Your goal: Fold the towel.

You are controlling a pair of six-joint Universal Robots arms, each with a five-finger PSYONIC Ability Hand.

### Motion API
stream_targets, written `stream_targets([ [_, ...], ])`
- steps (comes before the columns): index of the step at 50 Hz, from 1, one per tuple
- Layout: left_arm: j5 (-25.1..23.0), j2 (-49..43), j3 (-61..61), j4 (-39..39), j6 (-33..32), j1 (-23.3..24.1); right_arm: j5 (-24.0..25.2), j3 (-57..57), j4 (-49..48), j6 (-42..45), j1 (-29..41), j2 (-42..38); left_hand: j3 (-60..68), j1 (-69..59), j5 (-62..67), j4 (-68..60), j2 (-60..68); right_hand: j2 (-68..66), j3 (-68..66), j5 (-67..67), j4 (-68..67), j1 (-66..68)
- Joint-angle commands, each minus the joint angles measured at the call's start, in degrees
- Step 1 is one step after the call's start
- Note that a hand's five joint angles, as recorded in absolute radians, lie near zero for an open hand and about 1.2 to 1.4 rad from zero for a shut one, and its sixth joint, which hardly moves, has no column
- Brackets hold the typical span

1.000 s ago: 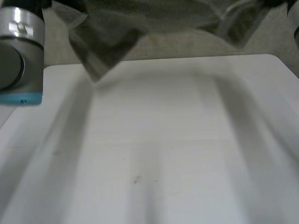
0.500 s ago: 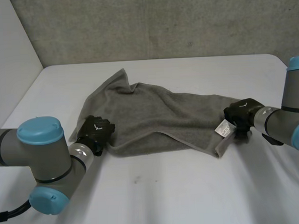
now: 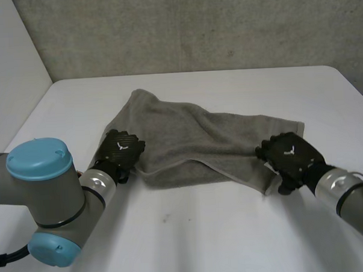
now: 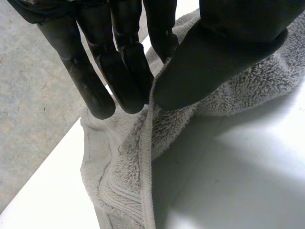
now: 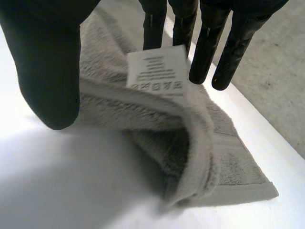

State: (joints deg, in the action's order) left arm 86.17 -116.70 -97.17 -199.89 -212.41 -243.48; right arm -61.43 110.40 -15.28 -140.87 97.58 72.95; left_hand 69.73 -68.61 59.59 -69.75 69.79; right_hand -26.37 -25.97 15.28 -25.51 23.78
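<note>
Head view: grey towel (image 3: 194, 141) lies crumpled and partly doubled over on the white table (image 3: 234, 230), running slantwise from the far left towards the near right. Left hand (image 3: 120, 149) sits at the towel's near left edge. Right hand (image 3: 288, 157) rests on the towel's near right end, at the corner.

Left wrist view: left hand (image 4: 119, 57) has straight fingers (image 4: 90, 90) pressed close together, with the thumb (image 4: 224, 52) brought against them. The towel's hemmed edge (image 4: 147, 157) runs up between thumb tip and fingertips, so it is pinched there. Below the pinch the cloth hangs in a loose fold and reaches the table; the pile looks thick and looped, the hem flat and stitched.

Right wrist view: right hand (image 5: 43, 57) is spread, its fingers (image 5: 205, 47) straight and slightly fanned, the thumb held well apart from them. No pinch is seen. A white label (image 5: 157, 69) with print stands against the fingertips. The towel's corner (image 5: 224, 167) lies doubled under the palm, between thumb and fingers, its top layer humped and the lower layer flat on the table, with the banded hem at the outer edge.
</note>
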Motion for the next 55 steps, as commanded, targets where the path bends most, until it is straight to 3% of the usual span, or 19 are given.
stream_targets([
  [1,0.0,-0.2,0.1,-0.1,0.1,-0.5,0.4,4.3,-3.7,8.4,-0.2,0.1,10.3,-11.4,10.4,-10.3,10.2,-2.6,-3.0,3.6,-3.4,5.1],
  [11,0.0,-0.3,-0.4,-0.1,0.1,-0.4,1.2,5.2,-9.9,11.2,-0.2,-1.8,10.3,-11.4,10.4,-10.3,10.2,-19.2,-19.6,20.3,-20.1,21.8],
  [14,0.0,-0.3,-0.5,-0.1,0.1,-0.3,2.3,5.2,-11.3,11.2,0.1,-2.0,10.3,-11.4,10.4,-10.3,10.2,-31.5,-31.9,32.6,-32.3,34.1],
  [15,0.0,-0.3,-0.5,-0.1,0.1,-0.3,2.9,5.2,-11.8,11.0,0.1,-2.0,10.3,-11.4,10.4,-10.3,10.2,-43.6,-44.0,44.7,-44.5,46.2],
  [16,0.0,-0.4,-0.5,-0.1,0.1,-0.2,2.9,5.2,-11.8,11.0,0.2,-2.0,10.3,-11.4,10.4,-10.3,10.2,-43.8,-44.2,44.9,-44.6,46.4],
  [17,0.0,-0.3,-0.5,-0.1,0.2,-0.2,3.2,5.1,-12.0,10.6,0.3,-2.0,10.3,-11.4,10.4,-10.3,10.2,-53.5,-53.9,54.6,-54.4,56.1],
  [21,0.0,-0.4,-0.6,-0.1,0.2,-0.1,1.1,3.7,-11.9,5.9,0.0,-1.6,10.1,-11.2,10.3,-10.1,10.1,-53.6,-54.0,54.7,-54.5,56.2],
  [22,0.0,-0.4,-0.8,-0.1,0.2,0.0,1.1,3.7,-11.9,5.9,0.0,-1.6,-0.4,-0.8,-0.2,0.4,-0.4,-53.6,-54.0,54.7,-54.5,56.2],
  [23,0.0,-0.4,-0.8,-0.1,0.2,0.0,-0.9,2.6,-11.8,1.2,-0.4,-1.2,-0.5,-0.6,-0.3,0.5,-0.5,-53.6,-54.0,54.7,-54.5,56.2],
  [24,0.0,-0.3,-1.2,-0.1,0.2,0.0,-3.8,0.7,-11.1,-6.4,-1.5,-0.9,-10.8,9.7,-10.7,10.8,-10.9,-53.6,-54.0,54.7,-54.5,56.2],
  [25,0.0,-0.2,-1.6,-0.1,0.2,0.0,-3.8,0.7,-11.1,-6.5,-1.5,-0.9,-18.2,17.1,-18.1,18.2,-18.3,-53.6,-54.0,54.7,-54.5,56.2],
  [26,0.0,-0.2,-1.6,-0.1,0.2,0.0,-6.7,-0.7,-10.0,-13.6,-3.6,-0.4,-18.3,17.2,-18.2,18.3,-18.4,-53.6,-54.0,54.7,-54.5,56.2],
  [27,0.1,0.0,-2.0,-0.1,0.2,0.1,-6.8,-0.7,-9.9,-13.6,-3.6,-0.4,-25.1,24.0,-25.0,25.1,-25.2,-53.6,-54.0,54.7,-54.5,56.2],
  [28,0.2,0.2,-2.3,0.1,0.2,0.1,-8.0,-1.6,-8.4,-19.2,-5.3,0.3,-32.7,31.6,-32.6,32.7,-32.8,-53.6,-54.0,54.7,-54.5,56.2],
  [29,0.2,0.2,-2.3,0.1,0.2,0.1,-8.6,-2.3,-6.2,-24.5,-6.7,1.7,-32.8,31.7,-32.6,32.8,-32.8,-53.6,-54.0,54.7,-54.5,56.2],
  [32,0.2,1.4,-2.8,0.6,0.2,0.1,-7.7,-2.7,-2.4,-29.0,-8.5,3.7,-41.7,40.5,-41.5,41.7,-41.7,-53.6,-54.0,54.7,-54.5,56.2],
  [36,0.3,3.7,-3.3,0.6,0.2,0.2,-6.5,-2.6,0.7,-29.5,-11.3,4.6,-54.9,53.8,-54.8,54.9,-55.0,-53.6,-54.0,54.7,-54.5,56.2],
  [42,0.0,5.5,-3.2,0.6,0.2,-1.0,-5.9,-3.2,2.3,-28.8,-15.0,4.7,-56.5,55.4,-56.3,56.5,-56.6,-53.6,-54.0,54.7,-54.5,56.2],
  [55,-2.9,7.1,-2.1,6.3,1.7,-10.1,-5.1,-4.5,1.6,-28.0,-18.9,3.6,-54.6,53.5,-54.5,54.7,-54.7,-53.6,-54.0,54.7,-54.5,56.2],
])
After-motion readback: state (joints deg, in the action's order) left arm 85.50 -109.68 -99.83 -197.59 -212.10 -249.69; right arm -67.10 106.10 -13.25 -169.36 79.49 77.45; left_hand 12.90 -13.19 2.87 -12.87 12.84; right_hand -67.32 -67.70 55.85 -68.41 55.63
